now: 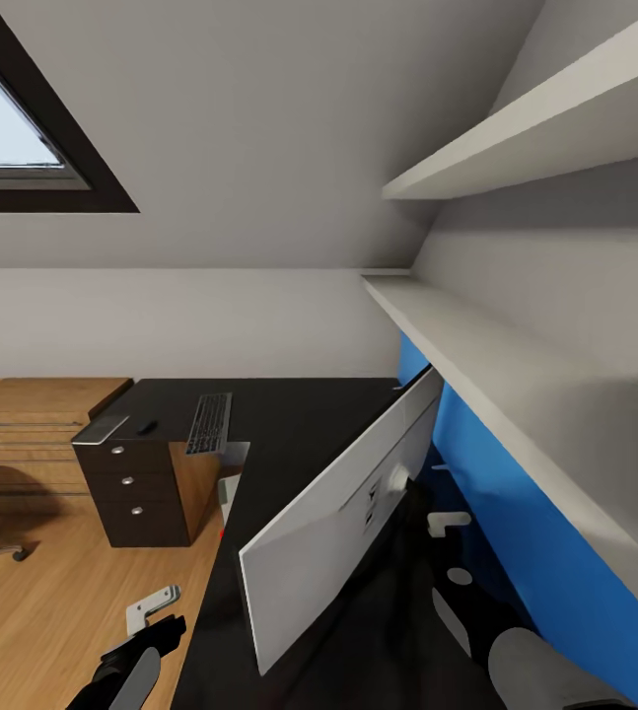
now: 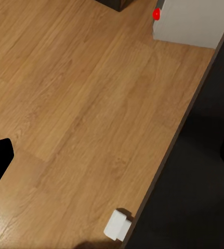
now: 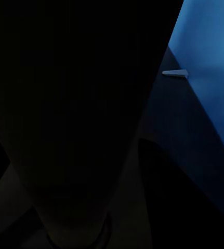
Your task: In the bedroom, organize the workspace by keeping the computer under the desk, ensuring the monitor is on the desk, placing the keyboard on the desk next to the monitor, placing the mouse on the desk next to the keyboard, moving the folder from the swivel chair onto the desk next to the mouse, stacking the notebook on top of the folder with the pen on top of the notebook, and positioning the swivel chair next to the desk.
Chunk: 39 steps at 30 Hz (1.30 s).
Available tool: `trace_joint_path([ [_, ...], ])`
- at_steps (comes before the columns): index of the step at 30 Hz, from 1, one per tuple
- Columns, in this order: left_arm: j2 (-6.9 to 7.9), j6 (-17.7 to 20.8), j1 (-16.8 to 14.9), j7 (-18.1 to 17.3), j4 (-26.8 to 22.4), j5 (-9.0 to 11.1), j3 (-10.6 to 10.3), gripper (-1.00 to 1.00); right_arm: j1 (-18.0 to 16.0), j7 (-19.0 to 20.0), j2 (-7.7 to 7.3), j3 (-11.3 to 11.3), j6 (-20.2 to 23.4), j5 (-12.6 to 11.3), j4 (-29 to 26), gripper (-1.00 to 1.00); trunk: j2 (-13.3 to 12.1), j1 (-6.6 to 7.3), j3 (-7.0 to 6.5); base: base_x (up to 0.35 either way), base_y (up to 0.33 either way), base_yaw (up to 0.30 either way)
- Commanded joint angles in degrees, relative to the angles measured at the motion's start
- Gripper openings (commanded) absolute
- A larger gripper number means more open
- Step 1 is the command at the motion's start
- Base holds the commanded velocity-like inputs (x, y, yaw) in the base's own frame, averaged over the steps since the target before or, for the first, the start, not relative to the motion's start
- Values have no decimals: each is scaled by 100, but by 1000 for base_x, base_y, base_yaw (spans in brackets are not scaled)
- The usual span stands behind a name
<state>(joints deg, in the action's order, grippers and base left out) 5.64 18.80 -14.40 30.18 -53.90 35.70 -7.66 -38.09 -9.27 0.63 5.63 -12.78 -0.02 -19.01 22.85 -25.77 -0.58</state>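
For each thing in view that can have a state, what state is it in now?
monitor: standing on the desk, white back toward the camera, tilted.
keyboard: lying flat on the desk.
drawer unit: drawers closed.
computer: on the floor beside the desk edge.

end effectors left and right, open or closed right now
Left end effector: open, holding nothing.
Right end effector: cannot be told, its wrist view is too dark.
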Motion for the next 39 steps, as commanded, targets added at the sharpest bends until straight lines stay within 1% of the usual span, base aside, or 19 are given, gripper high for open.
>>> trace_joint_path([
  [1, 8, 10, -2, 49, -7, 42, -26, 100, -6, -58, -2, 44, -14, 11, -6, -100, 7, -2, 1, 0, 0, 0],
  [8, 8, 10, -2, 49, -7, 42, -26, 100, -13, -56, -2, 51, -14, 11, -6, -100, 7, -2, 1, 0, 0, 0],
  [9, 8, 10, -2, 49, -7, 42, -26, 100, -13, -56, -2, 52, -14, 11, -6, 100, 7, -2, 1, 0, 0, 0],
  [25, 8, 10, -2, 46, -7, 42, -26, 100, -13, -56, -2, 61, -22, 11, -15, 100, 7, -2, 1, -9, 4, 0],
  [39, 25, 10, -2, 40, -7, 45, -18, 100, -10, -58, -2, 61, -22, 11, -9, 100, 7, -2, 1, -271, 125, 0],
])
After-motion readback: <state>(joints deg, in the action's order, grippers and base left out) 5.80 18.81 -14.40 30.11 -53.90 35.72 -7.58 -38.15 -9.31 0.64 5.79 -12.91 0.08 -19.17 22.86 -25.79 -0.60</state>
